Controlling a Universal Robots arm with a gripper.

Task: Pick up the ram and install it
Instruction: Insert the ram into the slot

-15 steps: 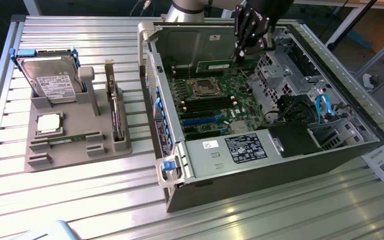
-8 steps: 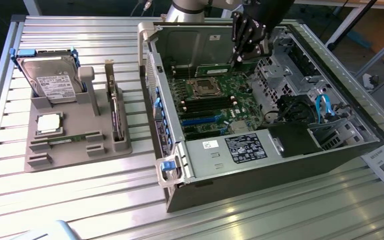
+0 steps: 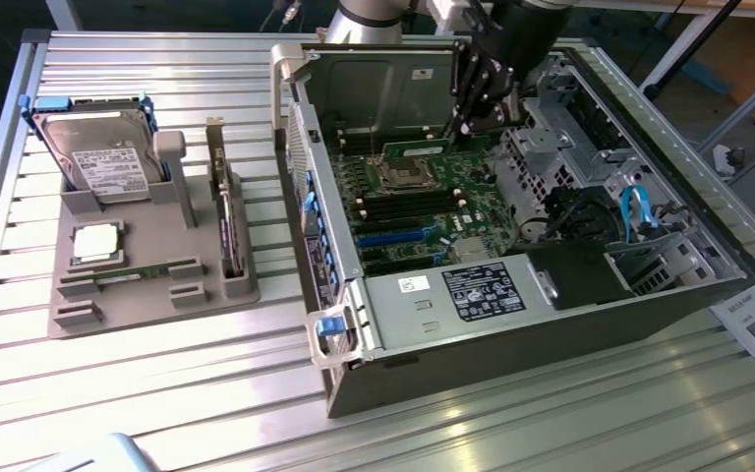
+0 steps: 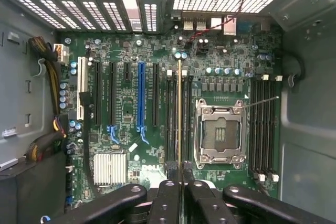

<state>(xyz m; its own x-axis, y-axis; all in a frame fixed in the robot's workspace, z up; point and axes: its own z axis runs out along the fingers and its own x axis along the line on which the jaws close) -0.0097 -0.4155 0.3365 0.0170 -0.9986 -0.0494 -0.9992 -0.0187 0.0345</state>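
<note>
The ram (image 4: 179, 108) shows edge-on in the wrist view as a thin yellowish-green strip running out from between my fingers. My gripper (image 4: 179, 174) is shut on its near end, one black finger (image 4: 166, 195) on each side. The stick hangs over the black memory slots (image 4: 170, 119) just beside the empty CPU socket (image 4: 219, 132) on the green motherboard (image 4: 126, 114). In the exterior view my gripper (image 3: 472, 126) reaches down into the open computer case (image 3: 312, 197), above the board's far part near the socket (image 3: 404, 177).
A grey holder tray (image 3: 154, 285) on the exterior view's left carries a hard drive (image 3: 102, 157), a square silver CPU chip (image 3: 97, 243) and an upright expansion card (image 3: 224, 211). Inside the case are the power supply (image 3: 483, 290), drive cages (image 3: 574, 128) and blue cables (image 3: 633, 211).
</note>
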